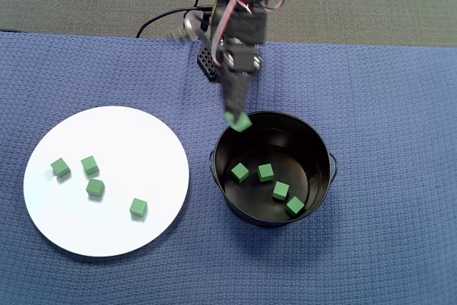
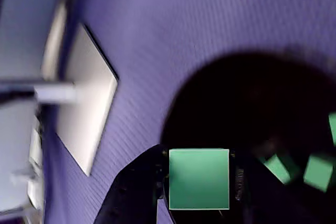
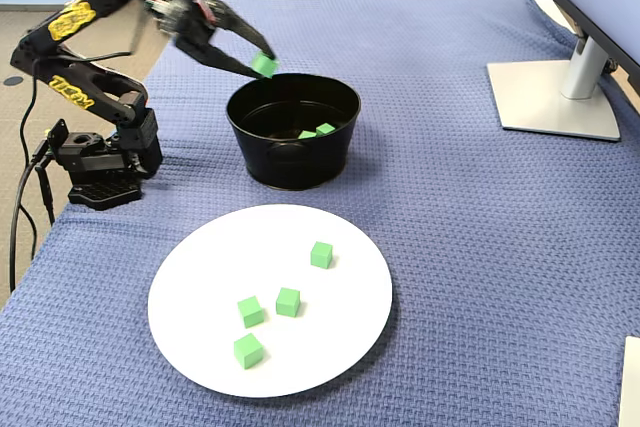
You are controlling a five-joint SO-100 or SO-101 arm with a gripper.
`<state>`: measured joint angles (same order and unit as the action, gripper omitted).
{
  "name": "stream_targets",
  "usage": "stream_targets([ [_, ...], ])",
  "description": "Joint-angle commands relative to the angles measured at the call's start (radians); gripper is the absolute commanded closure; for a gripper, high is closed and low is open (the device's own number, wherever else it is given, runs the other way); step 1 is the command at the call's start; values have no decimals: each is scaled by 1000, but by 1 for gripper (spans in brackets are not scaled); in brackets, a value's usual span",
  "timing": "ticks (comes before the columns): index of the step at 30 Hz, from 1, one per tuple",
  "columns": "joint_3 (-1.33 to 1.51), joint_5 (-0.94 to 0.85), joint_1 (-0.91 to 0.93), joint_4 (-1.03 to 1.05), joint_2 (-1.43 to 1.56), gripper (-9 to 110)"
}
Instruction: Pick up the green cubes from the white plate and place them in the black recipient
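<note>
1. Four green cubes (image 1: pixel 265 172) already lie inside the black pot (image 1: pixel 325 149); four more wait on the white plate (image 1: pixel 128 133).
2. The gripper (image 1: pixel 238 121) is clamped on a ninth cube (image 1: pixel 241 123), held over the pot's rim, not yet released.
3. The cubes look matte; the pot is glossy and round; the worktop cloth (image 1: pixel 385 91) is a blue waffle weave.

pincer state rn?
Pincer: closed on one green cube, held over the rim of the black pot.

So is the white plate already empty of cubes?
No, four green cubes lie on the white plate in the overhead view.
</note>
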<state>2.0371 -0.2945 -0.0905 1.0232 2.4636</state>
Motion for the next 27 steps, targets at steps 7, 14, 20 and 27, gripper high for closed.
stream_targets([
  [7, -98, 89, -161, -100, -347, 97],
  [14, -86, 17, -144, -91, -368, 69],
  [20, -117, -87, -60, -91, -262, 83],
  [27, -127, -566, 288, 63, -84, 90],
])
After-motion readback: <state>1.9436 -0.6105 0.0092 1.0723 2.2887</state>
